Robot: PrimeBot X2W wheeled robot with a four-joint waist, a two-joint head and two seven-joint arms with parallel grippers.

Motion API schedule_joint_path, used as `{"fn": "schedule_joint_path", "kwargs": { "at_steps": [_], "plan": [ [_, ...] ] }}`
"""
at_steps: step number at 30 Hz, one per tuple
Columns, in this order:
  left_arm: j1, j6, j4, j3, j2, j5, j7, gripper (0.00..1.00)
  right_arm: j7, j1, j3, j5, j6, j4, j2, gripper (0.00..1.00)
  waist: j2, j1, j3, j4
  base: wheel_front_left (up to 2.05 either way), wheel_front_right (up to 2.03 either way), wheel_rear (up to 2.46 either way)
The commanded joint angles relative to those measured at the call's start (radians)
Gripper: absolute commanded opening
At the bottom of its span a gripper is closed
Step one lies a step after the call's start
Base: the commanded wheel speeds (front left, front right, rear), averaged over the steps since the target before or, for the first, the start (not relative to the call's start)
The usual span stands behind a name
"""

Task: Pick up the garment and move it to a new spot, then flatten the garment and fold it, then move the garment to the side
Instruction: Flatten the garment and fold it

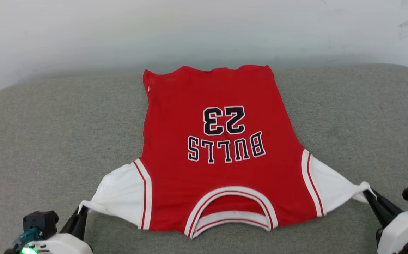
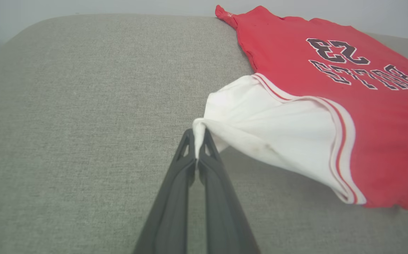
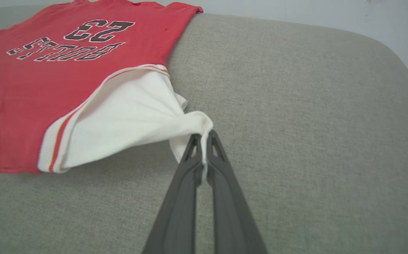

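Observation:
The garment lies spread on the grey cushion, a red jersey with black "23" and lettering face up, its collar toward me and its hem far. Both white sleeves are pulled out sideways and lifted a little off the cushion. My left gripper is shut on the tip of the left sleeve, seen close in the left wrist view, where the gripper pinches the cloth. My right gripper is shut on the tip of the right sleeve, the fingertips of that gripper clamping a white fold.
The grey fabric cushion stretches wide on both sides of the jersey, with rounded far corners. A pale wall rises right behind it. The jersey's hem lies close to the cushion's far edge.

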Motion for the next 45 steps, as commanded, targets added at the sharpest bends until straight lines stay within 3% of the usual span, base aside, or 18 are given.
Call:
{"fn": "schedule_joint_path", "kwargs": {
  "at_steps": [1, 10, 17, 18, 20, 30, 38, 43, 44, 45],
  "plan": [
    [0.049, 0.019, -0.009, 0.012, 0.000, -0.010, -0.010, 0.00, 0.015, 0.081, -0.048, -0.006, -0.002, -0.029, 0.004, 0.00, -0.0001, 0.0003, -0.021, 0.002, 0.00, 0.00, 0.00],
    [0.213, 0.061, -0.053, 0.059, -0.010, -0.052, -0.022, 0.00, 0.127, 0.375, -0.213, -0.050, -0.002, -0.174, 0.063, 0.00, -0.0001, 0.0003, -0.058, 0.001, 0.00, 0.00, 0.00],
    [0.245, 0.062, -0.071, 0.061, -0.015, -0.040, -0.024, 0.00, 0.180, 0.456, -0.284, -0.078, -0.002, -0.233, 0.107, 0.00, -0.0001, 0.0003, -0.067, 0.009, 0.00, 0.00, 0.00],
    [0.240, 0.062, -0.074, 0.058, -0.017, -0.036, -0.024, 0.00, 0.185, 0.457, -0.299, -0.083, -0.002, -0.240, 0.115, 0.21, -0.0001, 0.0003, -0.067, 0.011, 0.00, 0.00, 0.00],
    [0.225, 0.060, -0.079, 0.056, -0.025, -0.030, -0.025, 0.00, 0.190, 0.455, -0.322, -0.099, -0.002, -0.256, 0.126, 1.00, -0.0001, 0.0003, -0.070, 0.016, 0.00, 0.00, 0.00],
    [0.160, 0.071, -0.132, 0.041, -0.062, 0.033, -0.026, 0.00, 0.199, 0.346, -0.448, -0.180, -0.001, -0.442, 0.089, 1.00, -0.0001, 0.0003, -0.036, 0.060, 0.00, 0.00, 0.00],
    [0.084, 0.078, -0.205, 0.039, -0.070, 0.099, -0.027, 0.00, 0.305, 0.022, -0.496, -0.170, -0.001, -0.535, 0.021, 1.00, -0.0001, 0.0003, 0.080, 0.128, 0.00, 0.00, 0.00],
    [0.011, 0.063, -0.232, 0.023, -0.093, 0.144, -0.027, 0.00, 0.482, -0.223, -0.423, -0.142, -0.001, -0.485, -0.055, 1.00, -0.0001, 0.0003, 0.182, 0.188, 0.00, 0.00, 0.00],
    [-0.034, 0.049, -0.234, 0.010, -0.116, 0.166, -0.027, 0.00, 0.631, -0.372, -0.370, -0.109, -0.002, -0.419, -0.076, 1.00, -0.0001, 0.0003, 0.242, 0.219, 0.00, 0.00, 0.00],
    [-0.048, 0.043, -0.232, 0.007, -0.123, 0.172, -0.027, 0.00, 0.695, -0.416, -0.350, -0.096, -0.001, -0.387, -0.078, 1.00, -0.0001, 0.0003, 0.259, 0.229, 0.00, 0.00, 0.00]
  ]
}}
